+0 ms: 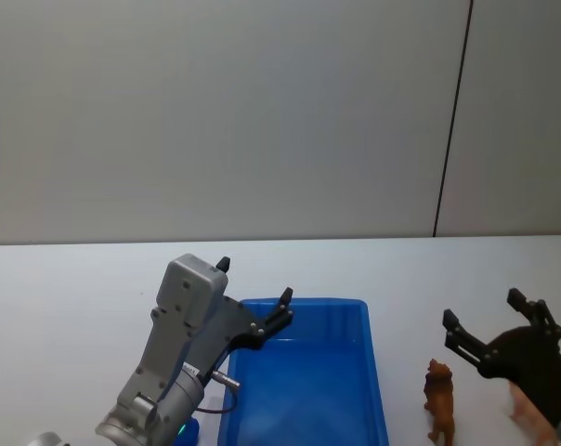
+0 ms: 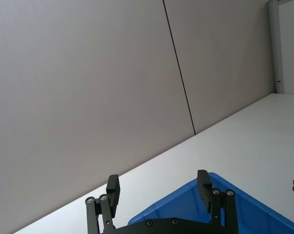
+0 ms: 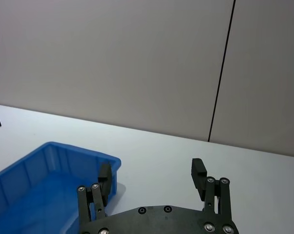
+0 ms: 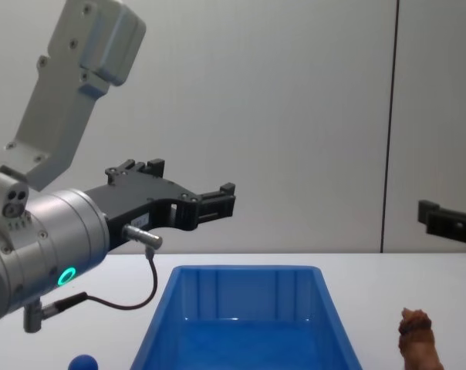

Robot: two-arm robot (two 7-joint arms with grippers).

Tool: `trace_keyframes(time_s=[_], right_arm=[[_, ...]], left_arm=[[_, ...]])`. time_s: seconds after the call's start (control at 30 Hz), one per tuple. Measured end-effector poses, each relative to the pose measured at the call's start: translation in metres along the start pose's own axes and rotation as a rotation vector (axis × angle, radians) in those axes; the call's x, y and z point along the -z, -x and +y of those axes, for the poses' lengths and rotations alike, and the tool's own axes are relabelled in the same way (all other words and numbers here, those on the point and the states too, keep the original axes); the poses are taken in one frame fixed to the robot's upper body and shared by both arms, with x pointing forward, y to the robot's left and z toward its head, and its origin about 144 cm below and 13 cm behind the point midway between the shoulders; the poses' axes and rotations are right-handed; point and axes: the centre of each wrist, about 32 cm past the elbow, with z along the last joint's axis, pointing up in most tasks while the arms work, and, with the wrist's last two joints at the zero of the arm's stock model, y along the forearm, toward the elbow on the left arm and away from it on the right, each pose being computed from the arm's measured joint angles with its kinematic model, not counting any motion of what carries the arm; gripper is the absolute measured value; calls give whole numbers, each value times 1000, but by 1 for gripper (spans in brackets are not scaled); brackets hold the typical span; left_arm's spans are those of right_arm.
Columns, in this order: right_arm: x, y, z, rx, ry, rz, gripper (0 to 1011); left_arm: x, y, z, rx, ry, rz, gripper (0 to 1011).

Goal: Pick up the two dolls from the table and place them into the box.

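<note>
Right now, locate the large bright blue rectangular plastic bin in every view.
Head view: bright blue plastic bin bottom centre.
Left wrist view: bin bottom, right of centre.
Right wrist view: bin lower left.
Chest view: bin bottom centre.
Shared landmark: dark vertical wall seam behind it.

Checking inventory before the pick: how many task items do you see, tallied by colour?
Blue: 2, the box and the blue ball.
Brown: 1, the animal doll, on the table beside the box.
Total: 3.
</note>
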Motion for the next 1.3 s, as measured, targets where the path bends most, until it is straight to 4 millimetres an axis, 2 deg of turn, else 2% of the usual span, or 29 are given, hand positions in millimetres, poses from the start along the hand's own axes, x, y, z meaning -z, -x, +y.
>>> trace_keyframes(time_s=[0.53,1.3], right_arm=[[15,-35,-21,-5,130,-16,1001],[33,-53,-39,34,315,42,1001]], left_arm=[[0,0,0,0,0,0,1002],[0,0,0,0,0,0,1001]])
